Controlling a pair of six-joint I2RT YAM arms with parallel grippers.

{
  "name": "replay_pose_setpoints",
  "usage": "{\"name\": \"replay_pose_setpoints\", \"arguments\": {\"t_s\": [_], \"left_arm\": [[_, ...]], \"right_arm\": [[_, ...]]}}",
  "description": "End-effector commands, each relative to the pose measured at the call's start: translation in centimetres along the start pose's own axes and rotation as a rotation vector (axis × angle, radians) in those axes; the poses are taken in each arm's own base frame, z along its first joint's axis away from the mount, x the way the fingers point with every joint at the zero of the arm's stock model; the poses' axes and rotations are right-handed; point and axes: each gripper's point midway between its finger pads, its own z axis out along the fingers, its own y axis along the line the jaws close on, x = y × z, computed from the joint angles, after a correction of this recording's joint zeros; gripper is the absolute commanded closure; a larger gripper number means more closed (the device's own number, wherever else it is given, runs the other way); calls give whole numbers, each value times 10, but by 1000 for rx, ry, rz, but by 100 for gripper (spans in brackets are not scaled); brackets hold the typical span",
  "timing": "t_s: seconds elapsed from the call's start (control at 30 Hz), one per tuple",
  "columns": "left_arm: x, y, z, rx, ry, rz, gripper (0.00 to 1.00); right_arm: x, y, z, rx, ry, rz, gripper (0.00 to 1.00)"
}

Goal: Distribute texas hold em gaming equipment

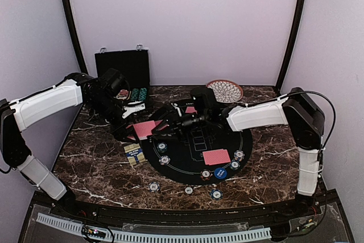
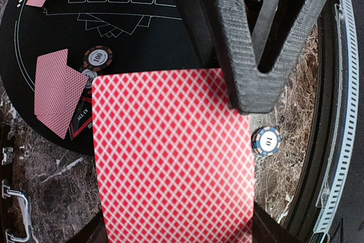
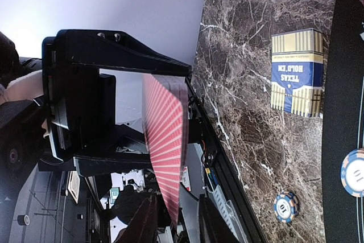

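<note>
My left gripper [image 2: 179,229] is shut on a stack of red-backed playing cards [image 2: 170,152], held a little above the left rim of the black round mat [image 1: 196,140]. My right gripper [image 3: 179,197] has come up to the same cards [image 3: 168,146]. Its jaws stand apart on either side of the cards' edge, with gaps showing, and one of its fingers [image 2: 256,55] lies over the top corner. Two red cards [image 2: 54,92] lie on the mat, and another red card [image 1: 216,156] lies near its front. Striped chips [image 1: 162,147] and a blue button [image 1: 220,173] sit on the mat.
The card box [image 1: 133,153] lies on the marble left of the mat. Three chips [image 1: 189,190] sit near the front edge. The black case [image 1: 122,69] stands open at the back left with chips [image 1: 138,94] in it. A patterned plate [image 1: 224,90] sits at the back.
</note>
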Motion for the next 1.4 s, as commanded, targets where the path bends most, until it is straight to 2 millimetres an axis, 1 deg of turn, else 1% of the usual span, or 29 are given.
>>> {"name": "replay_pose_setpoints", "arguments": {"t_s": [0.0, 0.2, 0.3, 0.37, 0.53, 0.57, 0.63, 0.7, 0.87, 0.9, 1.03, 1.2, 1.37], "left_arm": [[-3, -6, -12, 7, -30, 5, 100], [-4, -6, -12, 8, -32, 4, 100], [-4, -7, -13, 7, -32, 5, 100], [-4, -6, -13, 7, -32, 4, 100], [-4, -6, -12, 7, -30, 4, 100], [-4, -6, -12, 7, -31, 4, 100], [-4, -5, -11, 7, -28, 3, 100], [-3, -5, -11, 3, -23, 2, 100], [-2, -4, -11, 0, -21, 3, 100], [-2, -4, -11, -1, -20, 3, 100], [-1, -3, -11, -4, -16, 2, 100], [1, -2, -12, -6, -14, 0, 100], [1, -3, -13, -5, -16, -2, 100]], "right_arm": [[-6, 24, 4, -58, -5, -58, 77], [-9, 25, 5, -59, -3, -63, 76], [-9, 24, 6, -58, -1, -61, 77], [-10, 23, 5, -57, -2, -57, 82], [-12, 25, 2, -64, -7, -59, 98], [-14, 25, -1, -62, -13, -57, 100], [-16, 25, -6, -61, -25, -57, 100], [-20, 27, -14, -64, -43, -62, 100], [-36, 31, -43, -63, -103, -75, 100], [-41, 32, -54, -62, -124, -78, 100], [-56, 27, -84, -37, -179, -82, 100], [-77, 9, -121, 6, -246, -67, 100], [-107, -19, -156, 79, -318, -42, 100]]}}
